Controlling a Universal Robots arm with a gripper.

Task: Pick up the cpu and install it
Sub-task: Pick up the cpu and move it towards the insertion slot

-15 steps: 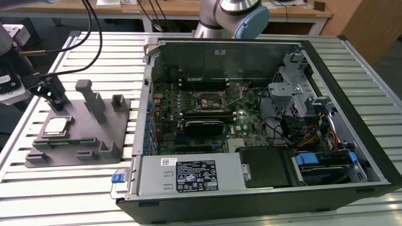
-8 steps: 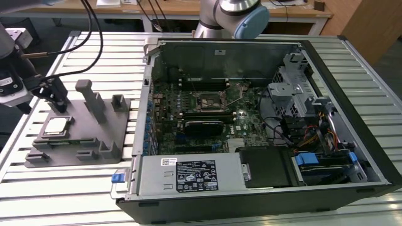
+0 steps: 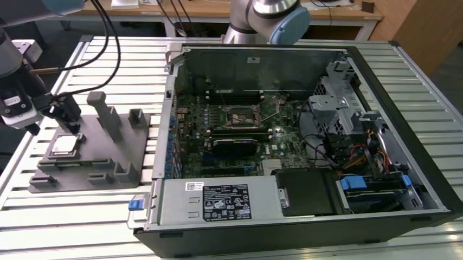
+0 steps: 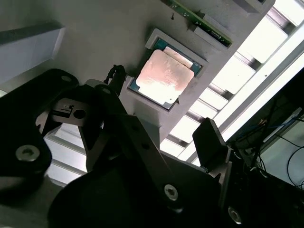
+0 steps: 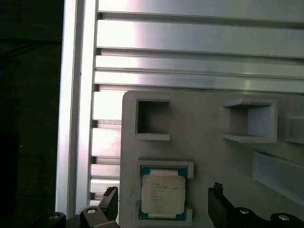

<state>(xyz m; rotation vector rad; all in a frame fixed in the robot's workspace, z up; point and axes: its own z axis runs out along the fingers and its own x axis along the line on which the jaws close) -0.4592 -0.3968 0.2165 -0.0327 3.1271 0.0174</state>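
Gripper [image 3: 66, 122] hangs over the grey tray [image 3: 101, 173], at the tray's end farthest from the computer case [image 3: 261, 67]. Jaws are spread.

The cpu [image 3: 65, 145] lies flat in a shallow framed seat on the tray, silver top up, just below the gripper. In both wrist views it sits between the two black fingers [image 5: 110, 203] – one finger on each side of the cpu [image 5: 163, 192], both clear of it, nothing gripped. The second wrist view shows the same: cpu [image 4: 164, 78] square in its seat, pale lid catching the light, fingers [image 4: 209, 137] off its edges.

Tray [image 5: 199, 118] carries several upright pegs and open-sided pockets. Two of the pockets lie just beyond the cpu's seat in the first wrist view.

Tray rests on the slatted metal counter [image 3: 108, 59]. The computer case lies on its side with the panel off, just beside the tray on the exterior view's right. Inside it the motherboard [image 3: 217, 135] faces up, with the processor socket [image 3: 242, 115] near its middle – well apart from the tray. I cannot tell how the socket's latch stands.
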